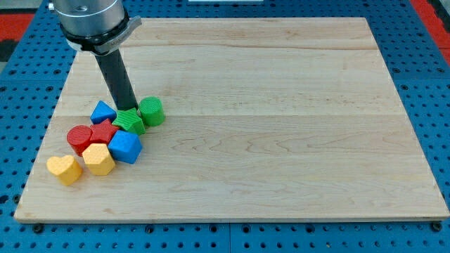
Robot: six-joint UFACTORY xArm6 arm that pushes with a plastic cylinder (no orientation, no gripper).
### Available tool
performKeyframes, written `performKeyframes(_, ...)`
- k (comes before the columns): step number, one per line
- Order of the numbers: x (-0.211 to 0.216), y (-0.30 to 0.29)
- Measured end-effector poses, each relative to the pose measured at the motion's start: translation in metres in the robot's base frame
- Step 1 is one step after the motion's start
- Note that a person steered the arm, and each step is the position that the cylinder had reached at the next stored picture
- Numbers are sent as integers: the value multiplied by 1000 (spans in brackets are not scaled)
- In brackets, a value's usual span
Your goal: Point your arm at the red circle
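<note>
The red circle (pixel 79 138) lies at the left of a cluster of blocks in the view's lower left. A red star (pixel 104 131) touches its right side. My tip (pixel 128 109) stands at the top of the cluster, just above the green star (pixel 129 121), between the blue triangle (pixel 103 112) and the green circle (pixel 151 111). The tip is up and to the right of the red circle, with the red star between them.
A blue block (pixel 126 147), a yellow hexagon (pixel 98 159) and a yellow heart (pixel 65 169) lie at the cluster's lower side. The wooden board (pixel 281 105) sits on a blue perforated table (pixel 429 84). The arm's grey body (pixel 90 21) hangs at the view's top left.
</note>
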State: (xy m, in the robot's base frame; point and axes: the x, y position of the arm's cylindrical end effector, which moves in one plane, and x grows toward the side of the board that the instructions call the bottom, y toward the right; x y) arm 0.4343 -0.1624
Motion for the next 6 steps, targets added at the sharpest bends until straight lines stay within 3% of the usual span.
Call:
performKeyframes(2, -19, -23)
performKeyframes(3, -83, -85)
performKeyframes(4, -76, -142)
performKeyframes(5, -65, -143)
performKeyframes(6, -6, -142)
